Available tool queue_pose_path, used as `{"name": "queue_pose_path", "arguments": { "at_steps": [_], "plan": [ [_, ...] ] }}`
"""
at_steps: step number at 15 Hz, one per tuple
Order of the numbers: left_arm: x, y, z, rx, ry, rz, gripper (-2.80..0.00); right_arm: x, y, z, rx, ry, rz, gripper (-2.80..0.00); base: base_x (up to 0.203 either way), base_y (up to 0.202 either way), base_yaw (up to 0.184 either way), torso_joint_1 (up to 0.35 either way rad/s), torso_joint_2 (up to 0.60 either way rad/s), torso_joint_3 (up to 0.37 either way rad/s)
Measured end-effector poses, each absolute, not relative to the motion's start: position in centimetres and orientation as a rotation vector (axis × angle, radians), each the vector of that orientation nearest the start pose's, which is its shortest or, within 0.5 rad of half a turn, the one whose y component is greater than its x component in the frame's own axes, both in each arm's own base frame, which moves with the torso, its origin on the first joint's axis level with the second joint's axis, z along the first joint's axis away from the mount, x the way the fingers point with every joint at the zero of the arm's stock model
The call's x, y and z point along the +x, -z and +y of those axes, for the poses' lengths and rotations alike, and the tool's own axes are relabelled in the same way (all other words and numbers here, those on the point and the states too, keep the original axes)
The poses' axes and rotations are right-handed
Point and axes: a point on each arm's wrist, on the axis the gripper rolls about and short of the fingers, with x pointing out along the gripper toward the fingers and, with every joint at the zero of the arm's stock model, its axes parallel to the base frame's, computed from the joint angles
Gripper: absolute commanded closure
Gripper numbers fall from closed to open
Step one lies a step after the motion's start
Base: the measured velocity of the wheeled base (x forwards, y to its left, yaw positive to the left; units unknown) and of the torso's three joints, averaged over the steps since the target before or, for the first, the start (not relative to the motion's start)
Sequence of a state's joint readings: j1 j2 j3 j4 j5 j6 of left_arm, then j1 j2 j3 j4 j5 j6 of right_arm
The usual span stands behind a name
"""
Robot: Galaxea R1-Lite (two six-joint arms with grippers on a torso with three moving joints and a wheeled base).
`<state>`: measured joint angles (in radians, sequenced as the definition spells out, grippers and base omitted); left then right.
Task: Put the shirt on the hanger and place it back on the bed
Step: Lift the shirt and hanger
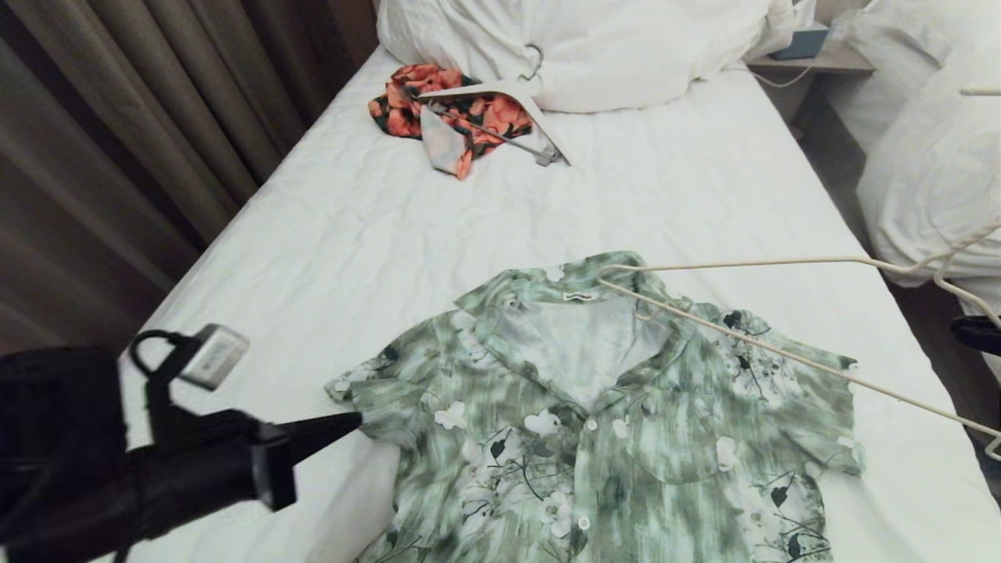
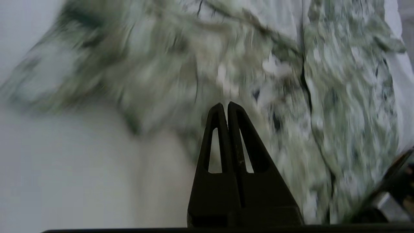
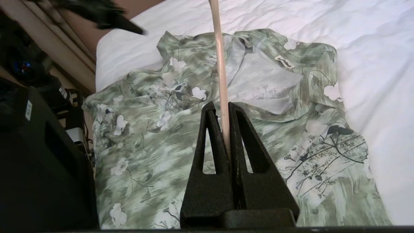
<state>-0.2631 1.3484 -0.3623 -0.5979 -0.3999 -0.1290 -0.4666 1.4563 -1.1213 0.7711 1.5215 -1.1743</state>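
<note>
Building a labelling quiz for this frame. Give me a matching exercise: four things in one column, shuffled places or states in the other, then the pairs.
Things:
1. shirt
2. hanger
3. left gripper
4. orange-red garment

Places or states:
A. shut, empty, beside the shirt's sleeve
B. crumpled near the pillows under a broad white hanger
C. flat on the bed, collar open
D. clamped in the right gripper, one tip at the collar

Pairs: 1-C, 2-D, 3-A, 4-B

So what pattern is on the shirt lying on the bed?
The shirt has green-and-white streaks with white flowers and dark leaves; clearest in the head view.
</note>
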Motion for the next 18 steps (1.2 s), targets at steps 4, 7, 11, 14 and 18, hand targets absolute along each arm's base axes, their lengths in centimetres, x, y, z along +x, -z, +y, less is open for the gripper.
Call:
{"name": "queue_pose_path", "arguments": {
  "at_steps": [4,7,11,14,18],
  "plan": [
    [26.3,-14.8,-10.9,-0.181,0.689,0.376,0.00,19.3,-23.4,-6.9,-0.092,-1.096,-0.002,0.00,0.000,0.000,0.000,0.000,0.00,0.000],
    [29.9,-13.7,-14.1,-0.189,0.728,0.376,0.00,20.0,-23.0,-6.8,-0.079,-1.113,0.006,0.00,0.000,0.000,0.000,0.000,0.00,0.000],
    [32.4,-12.2,-14.7,-0.188,0.702,0.388,-2.80,20.5,-23.0,-7.0,-0.077,-1.117,0.007,0.00,0.000,0.000,0.000,0.000,0.00,0.000],
    [32.9,-11.9,-14.3,-0.189,0.670,0.391,-2.80,20.8,-22.9,-7.1,-0.071,-1.117,0.010,0.00,0.000,0.000,0.000,0.000,0.00,0.000],
    [33.0,-11.5,-14.4,-0.189,0.669,0.401,-2.80,20.9,-22.8,-7.1,-0.067,-1.119,0.014,0.00,0.000,0.000,0.000,0.000,0.00,0.000]
  ]
}}
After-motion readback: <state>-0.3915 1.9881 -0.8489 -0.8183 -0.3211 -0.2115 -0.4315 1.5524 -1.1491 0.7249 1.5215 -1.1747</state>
